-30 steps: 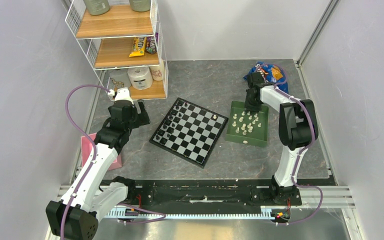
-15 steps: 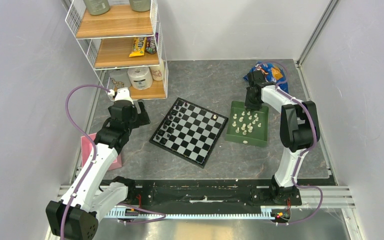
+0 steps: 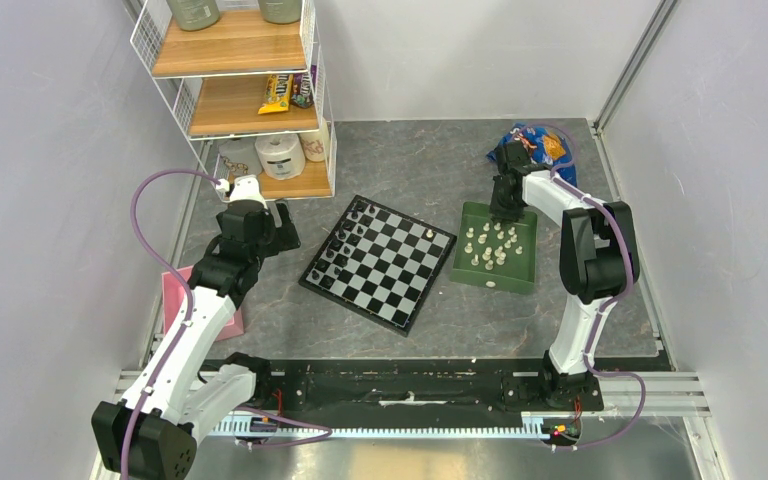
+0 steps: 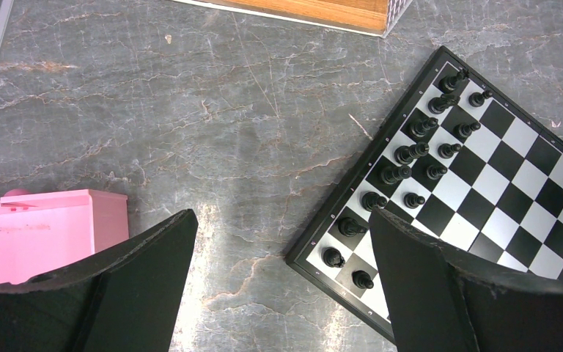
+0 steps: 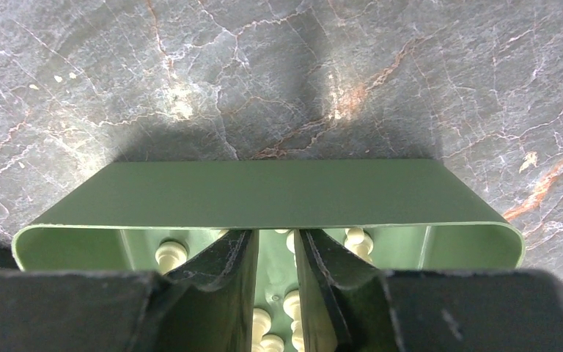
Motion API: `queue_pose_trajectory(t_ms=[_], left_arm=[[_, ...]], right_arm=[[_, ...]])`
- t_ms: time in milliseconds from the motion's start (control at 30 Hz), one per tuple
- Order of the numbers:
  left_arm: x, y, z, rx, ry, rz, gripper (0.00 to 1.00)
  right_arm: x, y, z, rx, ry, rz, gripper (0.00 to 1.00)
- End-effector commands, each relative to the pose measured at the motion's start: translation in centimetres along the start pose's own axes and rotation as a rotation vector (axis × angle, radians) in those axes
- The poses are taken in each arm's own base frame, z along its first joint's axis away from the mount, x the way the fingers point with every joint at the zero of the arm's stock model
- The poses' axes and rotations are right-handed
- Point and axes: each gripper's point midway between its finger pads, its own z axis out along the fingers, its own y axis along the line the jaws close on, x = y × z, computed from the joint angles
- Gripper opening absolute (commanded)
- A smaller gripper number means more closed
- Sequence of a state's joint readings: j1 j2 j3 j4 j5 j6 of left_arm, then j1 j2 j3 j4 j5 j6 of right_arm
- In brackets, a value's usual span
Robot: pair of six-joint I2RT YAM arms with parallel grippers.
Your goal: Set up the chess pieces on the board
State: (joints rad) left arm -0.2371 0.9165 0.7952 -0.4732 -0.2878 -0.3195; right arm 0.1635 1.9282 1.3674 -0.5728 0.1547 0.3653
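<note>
The board (image 3: 390, 282) lies mid-table, with black figures along its left side and one cream piece (image 3: 429, 233) near its far right corner. The other cream chess pieces (image 3: 492, 246) stand in the green tray (image 3: 516, 280) to its right. My right gripper (image 3: 505, 212) points down into the tray's far end. In the right wrist view its fingers (image 5: 234, 257) stand a narrow gap apart, open, with tray floor between them and pieces (image 5: 170, 253) on both sides. My left gripper (image 4: 282, 220) hangs wide open and empty over bare table, left of the board's near corner (image 4: 315, 251).
A wire shelf rack (image 3: 245, 90) with snacks and paper rolls stands at the back left. A pink box (image 3: 172, 300) lies by the left arm. A blue snack bag (image 3: 538, 145) sits just behind the tray. Walls close in on both sides.
The right arm's elbow has swung slightly to the right, while its gripper has stayed at the tray's far end. The left arm has not moved.
</note>
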Motion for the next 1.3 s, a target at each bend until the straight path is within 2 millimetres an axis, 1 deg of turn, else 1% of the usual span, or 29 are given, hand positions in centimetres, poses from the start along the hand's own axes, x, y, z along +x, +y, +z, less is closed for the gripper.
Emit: queue_pose_trajectory(t_ms=[0,133,267,433,500,633,700,800,933,1033,1200,1267], left_arm=[[-0.5,0.3,0.0,-0.012,-0.023,0.025,0.95],[-0.5,0.3,0.1,-0.012,-0.022,0.025,0.95],[-0.5,0.3,0.1,-0.012,-0.020,0.026,0.95],[-0.5,0.3,0.1,-0.012,-0.021,0.026,0.95],[-0.5,0.3,0.0,-0.011,-0.023,0.027,0.95],[-0.6,0.3,0.0,-0.011,-0.023,0.026,0.95],[-0.5,0.3,0.0,-0.010,-0.022,0.026,0.95],[-0.5,0.3,0.0,-0.010,-0.023,0.026,0.95],[-0.5,0.3,0.0,-0.010,-0.023,0.026,0.95],[-0.5,0.2,0.1,-0.004,-0.019,0.025,0.95],[-0.6,0.1,0.0,-0.001,-0.021,0.026,0.95],[-0.6,0.2,0.0,-0.002,-0.022,0.025,0.95]], right_arm=[[-0.8,0.1,-0.3,-0.004,-0.010,0.000,0.31],[-0.7,0.0,-0.2,-0.003,-0.008,-0.001,0.26],[-0.7,0.1,-0.1,-0.003,-0.007,-0.002,0.25],[-0.7,0.1,-0.1,-0.005,-0.008,-0.002,0.21],[-0.8,0.1,-0.2,-0.005,-0.009,-0.001,0.16],[-0.8,0.1,-0.5,-0.006,-0.007,-0.004,0.14],[-0.9,0.2,-0.8,-0.010,-0.009,-0.002,0.11],[-1.4,0.5,-2.2,-0.034,-0.018,0.000,0.07],[-2.5,1.0,-4.6,-0.075,-0.062,0.006,0.05],[-2.9,1.0,-6.5,-0.092,-0.081,0.009,0.05],[-2.9,1.5,-9.5,-0.127,-0.111,0.018,0.05],[-2.8,2.2,-10.7,-0.154,-0.121,0.019,0.04]])
